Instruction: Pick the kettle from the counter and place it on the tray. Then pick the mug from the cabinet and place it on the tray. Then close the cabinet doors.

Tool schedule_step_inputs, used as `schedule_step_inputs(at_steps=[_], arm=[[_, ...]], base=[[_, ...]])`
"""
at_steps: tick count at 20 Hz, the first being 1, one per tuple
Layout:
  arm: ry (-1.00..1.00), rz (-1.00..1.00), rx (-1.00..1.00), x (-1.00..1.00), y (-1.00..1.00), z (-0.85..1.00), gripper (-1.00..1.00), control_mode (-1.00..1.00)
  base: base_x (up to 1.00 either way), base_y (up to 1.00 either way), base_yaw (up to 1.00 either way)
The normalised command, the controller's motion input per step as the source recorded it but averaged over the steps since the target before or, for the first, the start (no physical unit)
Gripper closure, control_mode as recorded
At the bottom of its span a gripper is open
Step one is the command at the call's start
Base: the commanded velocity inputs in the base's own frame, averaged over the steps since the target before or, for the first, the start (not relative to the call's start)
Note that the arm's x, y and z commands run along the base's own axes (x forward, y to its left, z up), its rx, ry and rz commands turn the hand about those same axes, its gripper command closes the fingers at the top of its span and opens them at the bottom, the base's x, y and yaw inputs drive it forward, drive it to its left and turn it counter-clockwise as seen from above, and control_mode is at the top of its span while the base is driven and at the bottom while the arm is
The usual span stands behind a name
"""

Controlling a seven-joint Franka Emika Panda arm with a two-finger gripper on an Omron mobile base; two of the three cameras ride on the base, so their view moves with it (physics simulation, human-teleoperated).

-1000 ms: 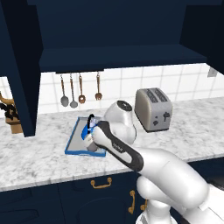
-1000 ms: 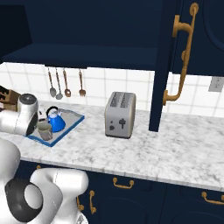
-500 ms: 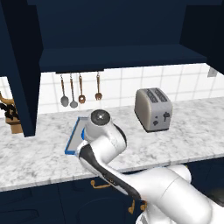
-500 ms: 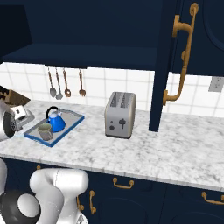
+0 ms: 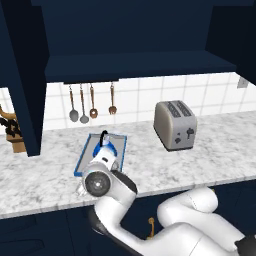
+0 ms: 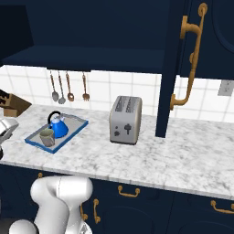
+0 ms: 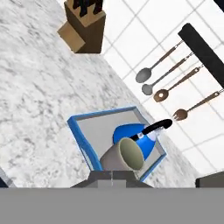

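- Saw the blue kettle sitting upright on the tray, with its black arched handle up top.
- Saw the mug on the same tray, just beside the kettle and nearer the front edge of the counter.
- In the hand view, looked right into the mug, greenish inside, with the kettle close behind it.
- Found the tray lying flat on the marbled counter, below the hanging spoons on the white tile wall.
- Noticed the gripper squeezed all the way closed, with nothing in it, drawn back from the mug and not touching it.
- Spotted the silver toaster well apart from the tray, further along the counter.
- Spotted a wooden knife block near the wall on the other side of the tray.
- Saw a cabinet door swung wide open, with its brass handle facing out.
- Saw the other cabinet door open too, in the left base view.
- Saw the dark shelf of the cabinet up above the counter.
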Motion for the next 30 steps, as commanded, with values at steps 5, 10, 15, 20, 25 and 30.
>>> schedule_step_inputs(at_steps=[5, 10, 15, 20, 25, 30], arm=[[-0.21, -0.03, -0.19, 0.00, 0.57, -0.01, 1.00, -1.00], [-0.06, -0.04, -0.12, 0.00, 0.33, 0.06, 1.00, -1.00], [-0.26, -0.10, -0.17, 0.00, 0.65, 0.19, 1.00, -1.00], [-0.28, -0.10, -0.10, -0.01, 0.47, 0.52, 1.00, -1.00], [-0.33, -0.10, -0.11, -0.05, 0.46, 0.81, 1.00, -1.00], [-0.40, -0.10, -0.16, 0.00, 0.50, 0.23, 1.00, -1.00]], base=[[0.00, 0.00, 0.00], [0.00, 0.00, 0.00], [0.00, 0.00, 0.00], [0.00, 0.00, 0.00], [0.00, 0.00, 0.00], [0.00, 0.00, 0.00]])
